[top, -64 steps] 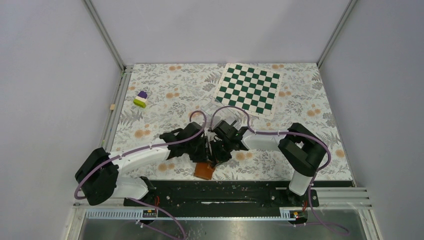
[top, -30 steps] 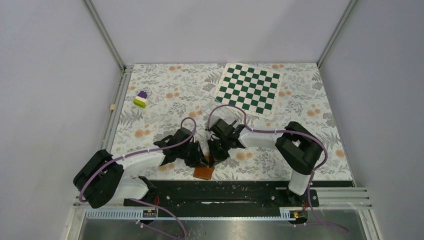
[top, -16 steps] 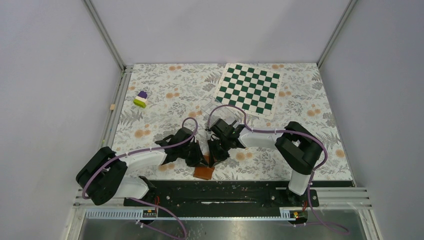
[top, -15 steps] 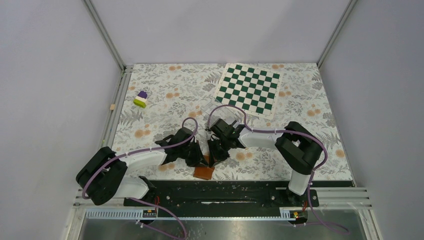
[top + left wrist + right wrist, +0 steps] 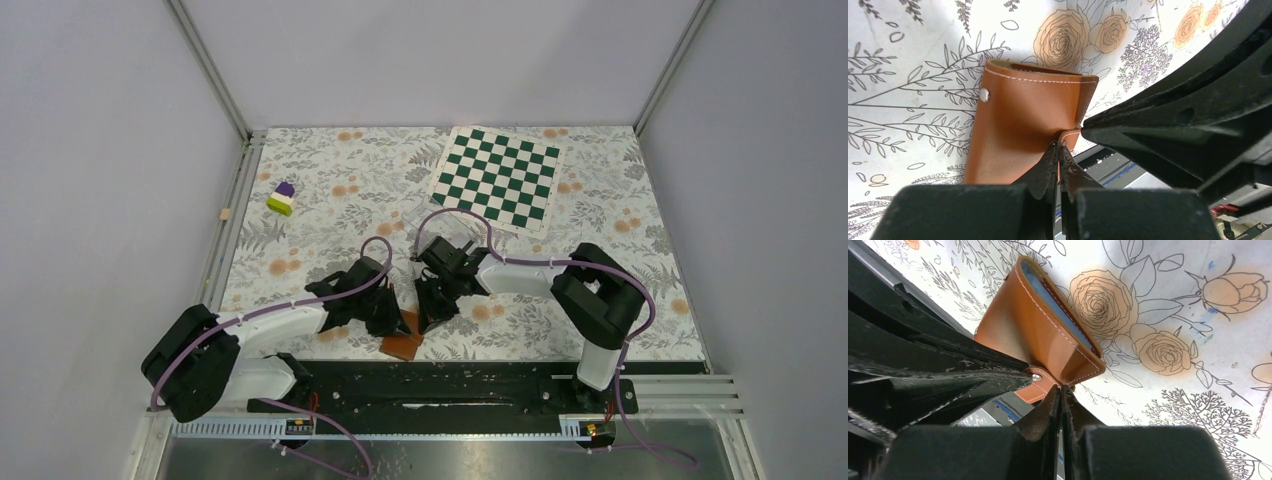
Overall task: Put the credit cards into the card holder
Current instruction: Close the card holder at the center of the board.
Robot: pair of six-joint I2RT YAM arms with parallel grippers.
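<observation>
The card holder (image 5: pixel 403 340) is lying at the near edge of the floral table (image 5: pixel 330 190), between the two arms. The left gripper (image 5: pixel 1058 150) and the right gripper (image 5: pixel 1062 389) are each pinching down narrow on thin leather beside the snap tab (image 5: pixel 1040 386). The leather is judged light, soft and liable to flex shut, so hold is best taken at the stitched edges while spreading the pale blue pocket (image 5: pixel 1058 307); no credit cards are showing. The chessboard mat (image 5: pixel 497 178) and a small block (image 5: pixel 282 198) are sitting well apart, leaving working room.
</observation>
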